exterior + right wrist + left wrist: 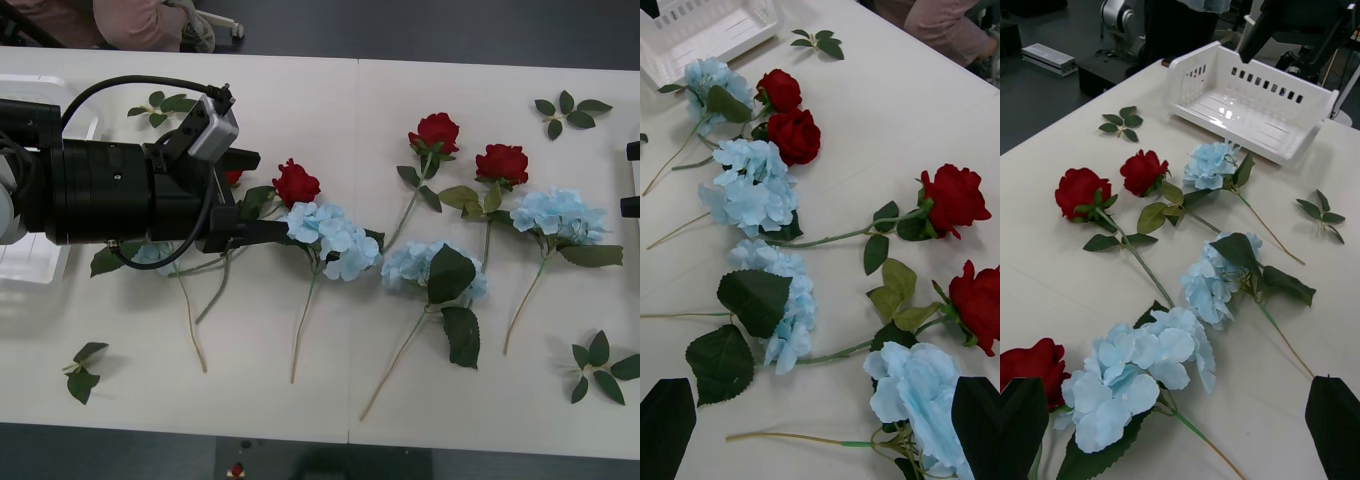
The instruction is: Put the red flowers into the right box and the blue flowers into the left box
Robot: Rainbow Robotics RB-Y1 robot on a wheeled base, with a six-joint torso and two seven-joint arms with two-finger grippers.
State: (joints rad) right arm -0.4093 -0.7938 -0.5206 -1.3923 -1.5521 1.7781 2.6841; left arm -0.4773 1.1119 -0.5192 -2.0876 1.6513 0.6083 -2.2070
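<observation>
**Inspector:** State of the effectors?

**Assessor:** The left gripper (262,198) hangs over the left-centre of the table (300,410), fingers spread, holding nothing. The right gripper (632,178) waits at the right edge, likewise spread and empty.

**Inspector:** The goods?

**Assessor:** All the red flowers (296,183) and blue flowers (335,238) lie loose in a row across the table. None is in the left box (25,270) at the left edge, nor in the right box (1196,79) at the right end.

**Inspector:** Handling?

**Assessor:** I judge them light, with soft heads that will crush and spring back. The stems are thin and lie flat, so they are hard to pinch. The best hold is the stem just under the bloom, or gently across the head.

**Inspector:** Obstructions?

**Assessor:** The blue cluster nearest the left gripper touches a rose, and leaves overlap there. One rose and one blue cluster lie partly hidden under the left arm. A lift could drag a neighbour along. Loose leaf sprigs (82,368) lie well apart.
</observation>
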